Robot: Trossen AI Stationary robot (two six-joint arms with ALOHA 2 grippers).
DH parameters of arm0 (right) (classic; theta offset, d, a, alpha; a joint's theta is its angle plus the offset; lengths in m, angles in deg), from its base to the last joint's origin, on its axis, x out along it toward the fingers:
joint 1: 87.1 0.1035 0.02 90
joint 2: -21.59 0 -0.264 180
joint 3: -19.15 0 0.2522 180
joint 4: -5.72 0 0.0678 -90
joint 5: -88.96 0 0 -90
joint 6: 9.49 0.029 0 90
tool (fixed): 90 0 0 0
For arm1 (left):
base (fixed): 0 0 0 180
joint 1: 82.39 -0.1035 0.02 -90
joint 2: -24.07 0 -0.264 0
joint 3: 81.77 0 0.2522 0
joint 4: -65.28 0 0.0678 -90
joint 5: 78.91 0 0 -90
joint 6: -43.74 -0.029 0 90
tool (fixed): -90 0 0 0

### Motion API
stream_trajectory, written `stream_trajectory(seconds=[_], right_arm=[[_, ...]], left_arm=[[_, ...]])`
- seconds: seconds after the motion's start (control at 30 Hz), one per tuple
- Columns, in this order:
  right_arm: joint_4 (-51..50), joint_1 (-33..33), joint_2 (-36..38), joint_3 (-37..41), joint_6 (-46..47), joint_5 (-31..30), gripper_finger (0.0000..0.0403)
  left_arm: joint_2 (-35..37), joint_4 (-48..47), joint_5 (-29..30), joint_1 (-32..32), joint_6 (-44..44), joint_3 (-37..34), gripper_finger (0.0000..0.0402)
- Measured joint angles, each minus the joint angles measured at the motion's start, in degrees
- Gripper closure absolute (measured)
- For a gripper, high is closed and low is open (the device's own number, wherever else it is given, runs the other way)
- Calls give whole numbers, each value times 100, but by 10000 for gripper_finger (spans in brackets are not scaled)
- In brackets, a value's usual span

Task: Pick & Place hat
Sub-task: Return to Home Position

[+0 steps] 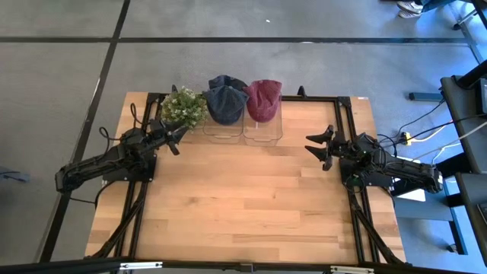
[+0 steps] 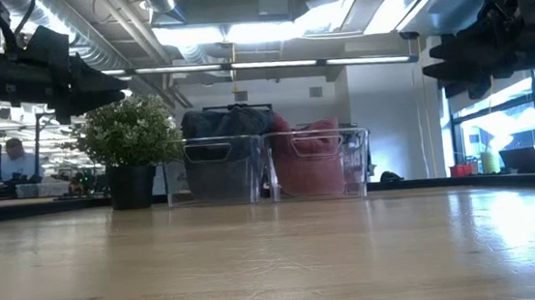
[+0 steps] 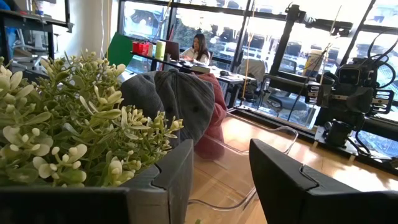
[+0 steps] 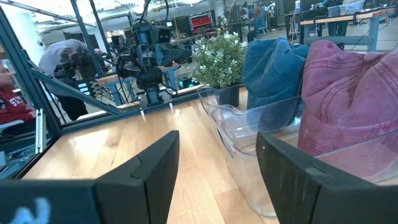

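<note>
Dark blue-grey hats (image 1: pixel 227 100) sit in the left clear bin (image 1: pixel 223 125) at the table's far edge, and a maroon hat (image 1: pixel 263 99) sits in the right clear bin (image 1: pixel 263 128). In the low view the blue hats (image 2: pixel 226 124) and the maroon hat (image 2: pixel 307 156) show through the bin walls. My left gripper (image 1: pixel 181 137) hovers open above the table, left of the bins, beside the plant. My right gripper (image 1: pixel 318 147) hovers open right of the bins. The left wrist view shows a grey hat (image 3: pixel 180 99) and the maroon hat (image 3: pixel 214 118); the right wrist view shows the maroon hat (image 4: pixel 354 99) and a blue hat (image 4: pixel 273 68).
A small potted plant (image 1: pixel 183 106) stands at the far edge left of the bins, close to my left gripper. A black frame (image 1: pixel 346 106) borders the wooden table (image 1: pixel 243 205). People sit at desks in the room beyond the table.
</note>
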Motion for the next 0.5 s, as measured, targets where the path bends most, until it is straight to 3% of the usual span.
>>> stream_trajectory(seconds=[0.5], right_arm=[[0, -1, 0, 0, 0, 2, 189]], left_arm=[[0, -1, 0, -1, 0, 0, 252]])
